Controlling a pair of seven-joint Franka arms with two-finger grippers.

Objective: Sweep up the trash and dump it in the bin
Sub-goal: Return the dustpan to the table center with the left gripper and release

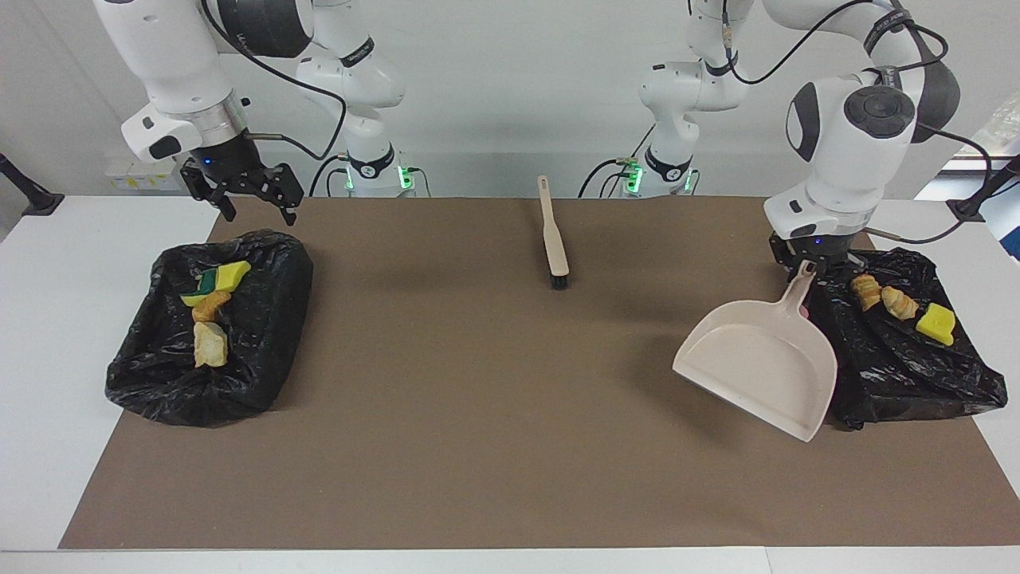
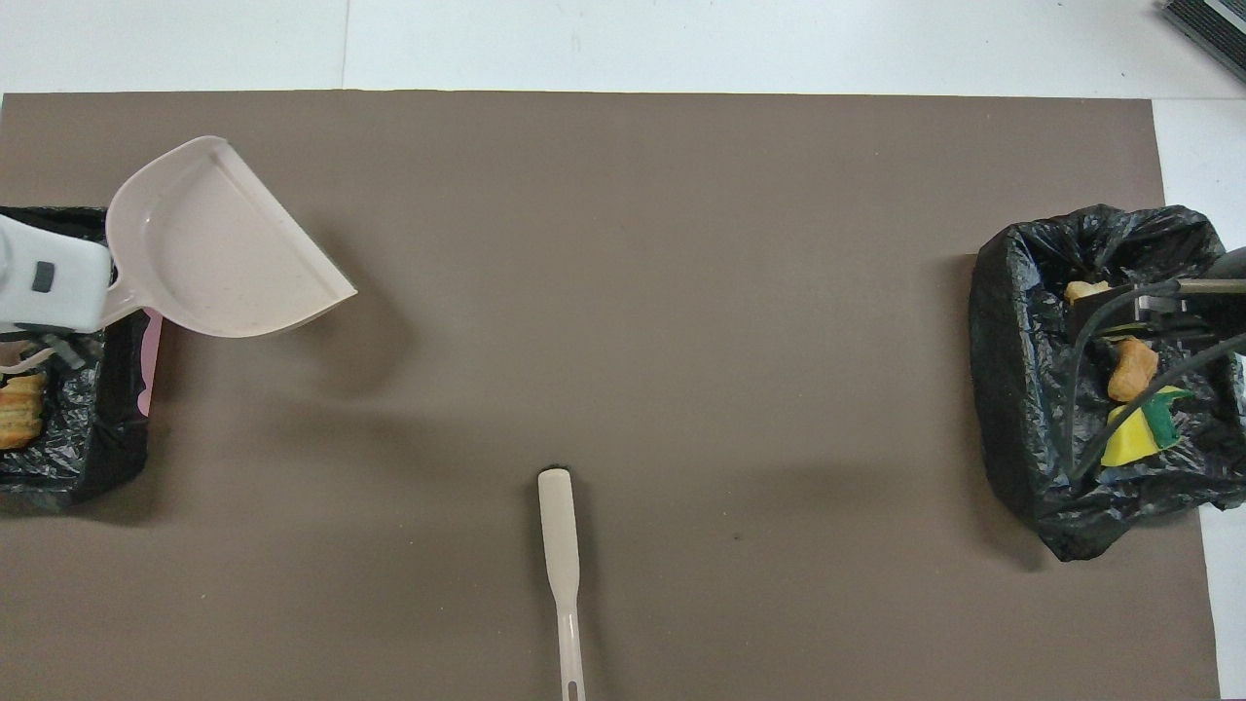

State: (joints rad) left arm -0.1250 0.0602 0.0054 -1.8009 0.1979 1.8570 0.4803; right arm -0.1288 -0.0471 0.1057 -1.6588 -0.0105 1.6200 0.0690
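Left gripper (image 1: pixel 806 267) low at its own end of the desk, wrist pointing down, fingers clamped. Right gripper (image 1: pixel 249 195) raised at its end, fingers spread wide, holding nothing.
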